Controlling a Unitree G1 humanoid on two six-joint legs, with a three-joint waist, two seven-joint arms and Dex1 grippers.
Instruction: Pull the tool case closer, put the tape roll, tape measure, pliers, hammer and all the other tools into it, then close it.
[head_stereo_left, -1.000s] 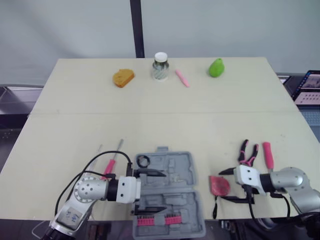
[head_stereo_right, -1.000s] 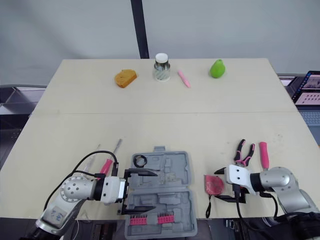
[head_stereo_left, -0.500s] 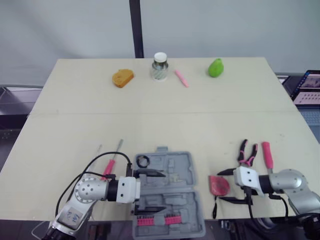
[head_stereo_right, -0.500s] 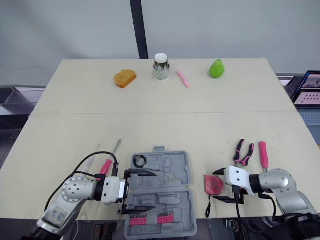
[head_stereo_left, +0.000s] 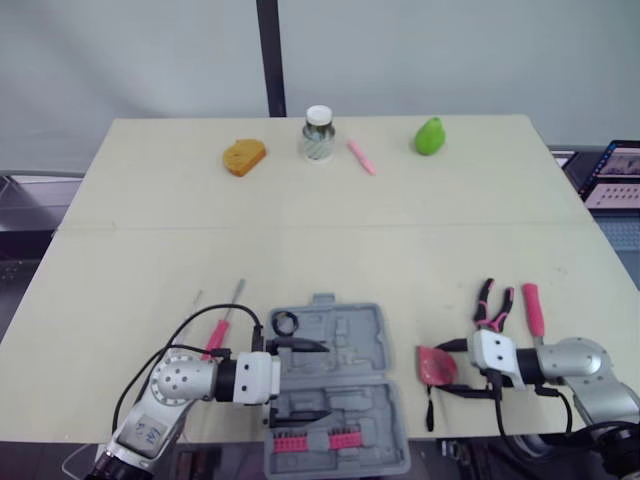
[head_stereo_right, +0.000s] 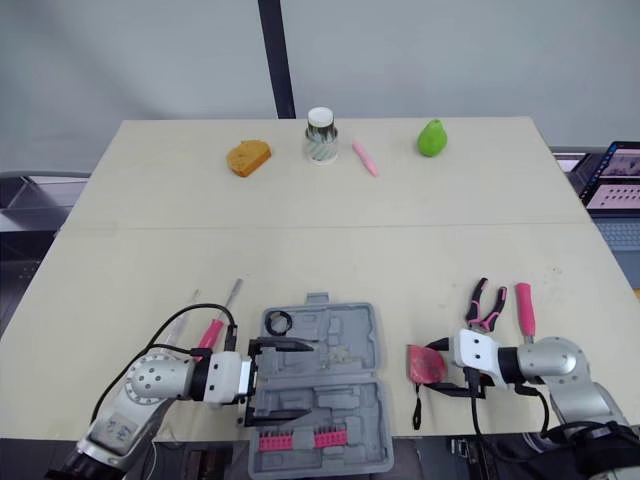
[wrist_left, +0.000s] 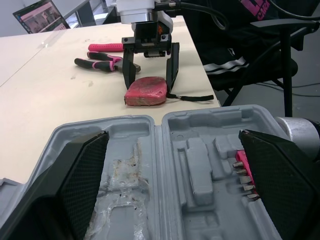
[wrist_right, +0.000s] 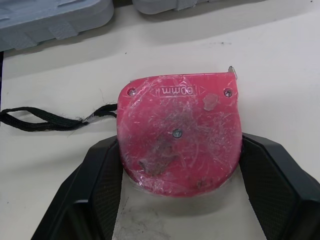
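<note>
Beige table (head_stereo_left: 150, 270) runs away from the robot, and at its near edge lies the open grey tool case (head_stereo_left: 335, 375). The left gripper (head_stereo_left: 322, 380) hovers over it with fingers spread wide and empty, probably to steady it. Just beside the case, the right gripper (head_stereo_right: 436, 366) presses its two fingers against both sides of the red tape measure (wrist_right: 180, 135), which lies flat on the table, seemingly ready to be lifted into the case. Beyond lie the pliers (head_stereo_left: 493, 305) and the hammer (head_stereo_left: 222, 325), with a jar (head_stereo_left: 318, 133) and a green pear (head_stereo_left: 430, 135) well apart at the far edge.
</note>
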